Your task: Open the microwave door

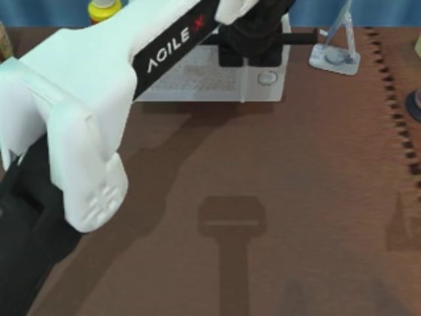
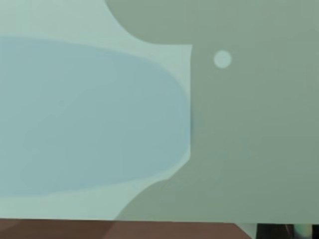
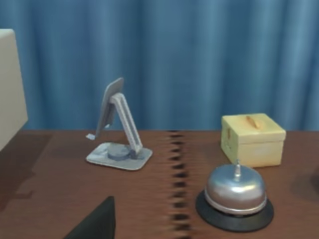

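The white microwave (image 1: 217,76) stands at the back of the table, and its pale side also shows in the right wrist view (image 3: 10,84). Its door (image 1: 191,78) has a grey speckled window, with a slim handle (image 1: 243,82) and a round knob (image 1: 266,78) to its right. My left arm reaches across from the left, and its black gripper (image 1: 253,41) hangs over the microwave's top front edge, above the handle. The left wrist view is filled by a pale surface of the microwave (image 2: 249,139) very close up. My right arm is out of the top view; only a dark wedge of its gripper (image 3: 94,224) shows.
A grey phone stand (image 1: 335,52) stands right of the microwave. A yellow bottle (image 1: 104,9) sits at the back left. A silver bell (image 3: 235,191) and a yellow box (image 3: 252,139) stand at the right. A dotted dark strip (image 1: 395,105) runs down the table's right side.
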Available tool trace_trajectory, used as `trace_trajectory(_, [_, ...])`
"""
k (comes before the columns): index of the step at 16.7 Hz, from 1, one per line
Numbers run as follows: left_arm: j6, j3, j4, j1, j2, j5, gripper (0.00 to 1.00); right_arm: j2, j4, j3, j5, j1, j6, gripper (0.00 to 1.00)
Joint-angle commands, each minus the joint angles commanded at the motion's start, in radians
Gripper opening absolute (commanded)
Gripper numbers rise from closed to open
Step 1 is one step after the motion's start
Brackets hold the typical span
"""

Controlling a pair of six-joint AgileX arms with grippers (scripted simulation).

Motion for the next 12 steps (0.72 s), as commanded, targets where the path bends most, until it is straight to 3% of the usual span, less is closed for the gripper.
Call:
trace_trajectory(4, [0.000,0.000,0.000,0.000,0.000,0.000,0.00,0.000,0.000,0.000,0.000,0.000,0.000,1.00])
trace_trajectory(12, [-0.017,-0.207,0.078,-0.029,-0.118,-0.012,0.00,0.000,0.000,0.000,0.000,0.000,0.000,1.00])
